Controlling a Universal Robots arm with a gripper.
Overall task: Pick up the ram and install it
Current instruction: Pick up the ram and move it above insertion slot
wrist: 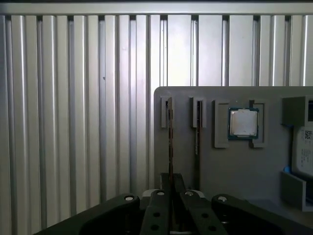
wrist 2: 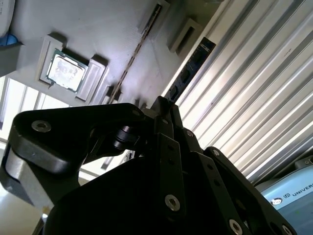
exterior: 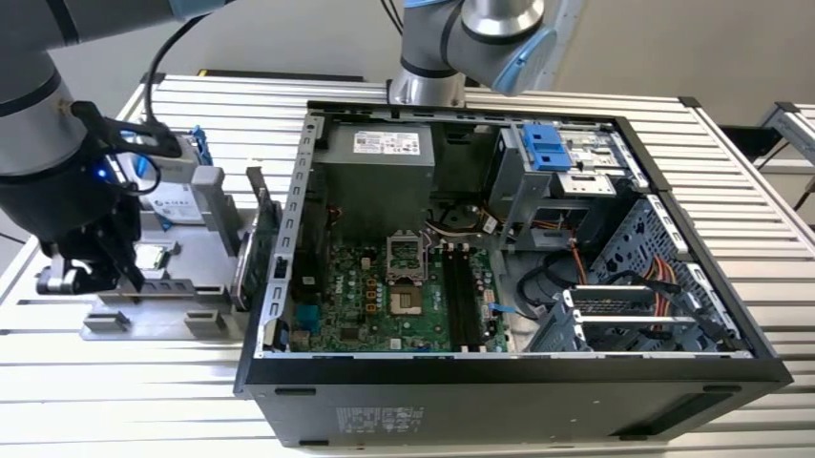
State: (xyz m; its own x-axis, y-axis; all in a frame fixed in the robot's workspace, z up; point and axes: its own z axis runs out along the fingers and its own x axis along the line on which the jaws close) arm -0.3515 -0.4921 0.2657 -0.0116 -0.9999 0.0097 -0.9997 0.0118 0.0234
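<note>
The ram (wrist: 169, 142) is a thin dark stick seen edge-on, held in my gripper above the grey holder (wrist: 234, 166). In the second wrist view the ram (wrist 2: 190, 71) shows its dark side and a pale label. My gripper (wrist: 169, 183) sits over its near end, and the black fingers (wrist 2: 164, 104) are closed in on the stick from both sides. The stick is raised from its slot. In the exterior view the gripper (exterior: 128, 279) hangs low over the holder (exterior: 166, 320), on that view's left, beside the open computer case (exterior: 510, 239).
A second thin stick (wrist: 197, 129) stands in the neighbouring slot. A small square silver chip (wrist: 243, 122) lies in the holder, beside a silver drive in a blue frame (exterior: 178, 196). Long dark memory slots (exterior: 461, 301) run along the case's green motherboard. Another arm's base (exterior: 427, 86) stands behind the case.
</note>
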